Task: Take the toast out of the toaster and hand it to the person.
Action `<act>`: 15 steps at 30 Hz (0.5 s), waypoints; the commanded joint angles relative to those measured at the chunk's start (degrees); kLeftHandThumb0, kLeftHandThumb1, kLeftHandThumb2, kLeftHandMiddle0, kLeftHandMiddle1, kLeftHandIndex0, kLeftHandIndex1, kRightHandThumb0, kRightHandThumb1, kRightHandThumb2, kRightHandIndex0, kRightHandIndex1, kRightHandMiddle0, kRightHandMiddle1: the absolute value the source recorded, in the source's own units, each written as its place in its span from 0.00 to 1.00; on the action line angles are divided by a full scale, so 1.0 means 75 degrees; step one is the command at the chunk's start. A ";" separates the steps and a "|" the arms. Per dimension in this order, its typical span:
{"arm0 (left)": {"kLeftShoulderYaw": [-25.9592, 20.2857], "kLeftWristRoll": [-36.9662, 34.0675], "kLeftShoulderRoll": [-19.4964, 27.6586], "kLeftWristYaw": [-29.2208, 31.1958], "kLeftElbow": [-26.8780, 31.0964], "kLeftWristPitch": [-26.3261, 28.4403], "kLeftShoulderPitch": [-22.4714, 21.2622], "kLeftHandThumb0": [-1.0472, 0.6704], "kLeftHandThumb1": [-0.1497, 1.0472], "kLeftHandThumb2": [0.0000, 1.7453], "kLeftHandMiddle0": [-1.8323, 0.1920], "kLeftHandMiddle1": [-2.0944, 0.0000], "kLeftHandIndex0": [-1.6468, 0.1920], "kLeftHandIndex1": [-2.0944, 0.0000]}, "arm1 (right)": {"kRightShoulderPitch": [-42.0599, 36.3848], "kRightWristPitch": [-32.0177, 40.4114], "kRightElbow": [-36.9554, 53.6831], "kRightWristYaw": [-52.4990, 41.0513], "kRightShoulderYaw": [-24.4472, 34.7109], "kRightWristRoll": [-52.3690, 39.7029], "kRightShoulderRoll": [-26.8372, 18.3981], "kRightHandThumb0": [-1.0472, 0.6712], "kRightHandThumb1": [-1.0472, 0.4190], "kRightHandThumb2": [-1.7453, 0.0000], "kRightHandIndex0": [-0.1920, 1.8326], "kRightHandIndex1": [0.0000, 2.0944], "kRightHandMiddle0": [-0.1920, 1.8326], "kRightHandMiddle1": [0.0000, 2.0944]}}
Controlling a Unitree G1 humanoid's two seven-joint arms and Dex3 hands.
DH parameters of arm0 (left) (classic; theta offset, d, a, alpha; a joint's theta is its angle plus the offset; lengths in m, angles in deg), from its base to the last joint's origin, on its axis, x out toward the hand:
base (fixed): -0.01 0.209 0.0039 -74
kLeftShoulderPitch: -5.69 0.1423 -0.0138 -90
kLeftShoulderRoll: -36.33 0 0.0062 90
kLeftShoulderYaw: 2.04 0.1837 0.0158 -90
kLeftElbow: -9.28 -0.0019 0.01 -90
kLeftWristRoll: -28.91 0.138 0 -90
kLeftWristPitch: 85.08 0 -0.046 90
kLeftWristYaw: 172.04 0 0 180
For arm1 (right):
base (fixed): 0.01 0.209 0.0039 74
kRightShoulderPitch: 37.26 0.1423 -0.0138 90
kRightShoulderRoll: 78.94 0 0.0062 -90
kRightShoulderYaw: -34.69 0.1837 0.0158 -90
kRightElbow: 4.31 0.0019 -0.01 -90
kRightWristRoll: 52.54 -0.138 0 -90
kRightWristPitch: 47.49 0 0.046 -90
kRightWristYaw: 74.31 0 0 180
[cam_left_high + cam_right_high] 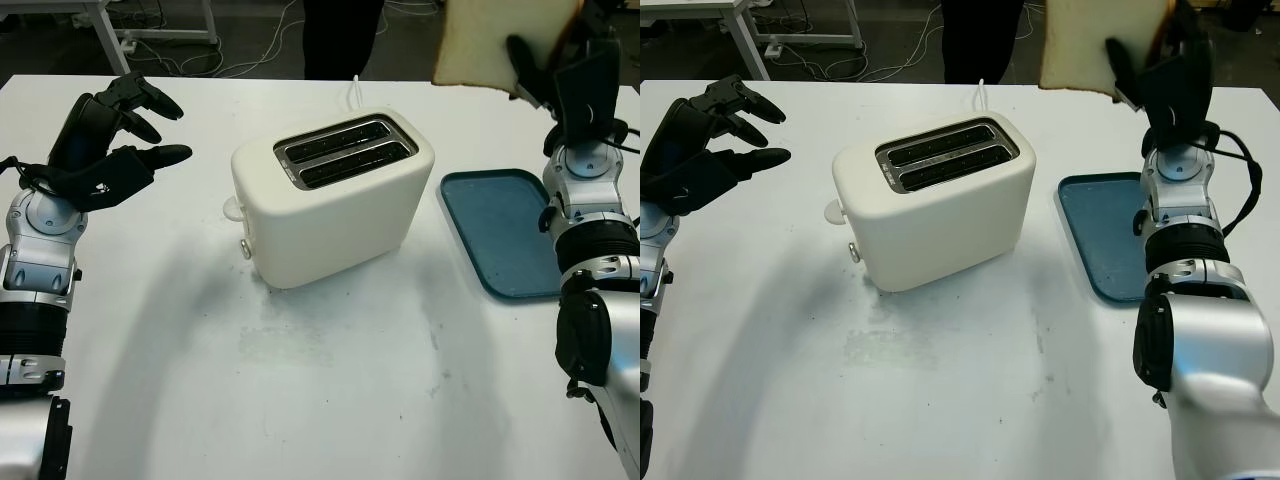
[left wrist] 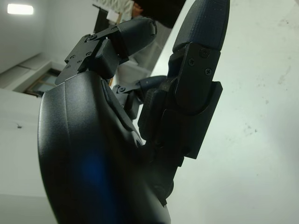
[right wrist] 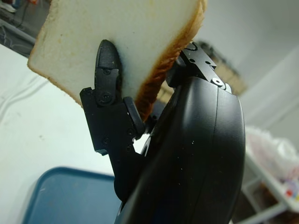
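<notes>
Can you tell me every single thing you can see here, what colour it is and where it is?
Two-slot plastic toaster: one, cream, middle of the table, both slots empty.
Slice of toast: one, pale with a brown crust, held up high above the tray.
Flat plastic tray: one, dark blue, right of the toaster.
Table: one, white, under everything.
Person: one, in dark clothes, standing behind the table.
Right hand: black, shut on the toast.
Left hand: black, open, raised left of the toaster.
</notes>
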 commanded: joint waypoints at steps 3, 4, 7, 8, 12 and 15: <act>0.0061 0.0065 -0.0041 -0.0102 -0.0036 -0.0109 0.0007 0.09 0.89 0.02 0.71 0.34 0.72 0.40 | 0.0182 0.0514 -0.0377 0.0152 0.0296 -0.0413 0.0243 0.57 0.09 0.69 0.48 0.83 0.26 0.83; 0.0064 0.0067 -0.0041 -0.0110 -0.0044 -0.0127 0.0008 0.09 0.89 0.02 0.71 0.34 0.72 0.40 | 0.0183 0.0458 -0.0485 0.0092 0.0354 -0.0482 0.0278 0.57 0.09 0.69 0.48 0.83 0.26 0.83; 0.0063 0.0034 -0.0049 -0.0092 -0.0027 -0.0129 0.0012 0.09 0.89 0.02 0.71 0.34 0.72 0.40 | 0.0189 0.0340 -0.0807 0.0045 0.0380 -0.0490 0.0320 0.56 0.09 0.73 0.50 0.83 0.31 0.83; 0.0057 0.0018 -0.0058 -0.0089 -0.0023 -0.0128 0.0011 0.09 0.89 0.02 0.71 0.34 0.72 0.40 | 0.0198 0.0371 -0.0892 0.0083 0.0340 -0.0434 0.0316 0.54 0.09 0.75 0.50 0.83 0.33 0.83; 0.0051 0.0024 -0.0067 -0.0128 -0.0033 -0.0168 0.0022 0.09 0.89 0.02 0.70 0.34 0.72 0.39 | 0.0272 0.0692 -0.1163 0.0364 0.0118 -0.0180 0.0382 0.48 0.09 0.79 0.51 0.83 0.34 0.83; 0.0055 0.0040 -0.0052 -0.0150 -0.0081 -0.0273 0.0016 0.10 0.89 0.02 0.70 0.34 0.71 0.39 | 0.0257 0.0790 -0.1253 0.0414 -0.0045 -0.0002 0.0423 0.48 0.09 0.79 0.51 0.83 0.34 0.83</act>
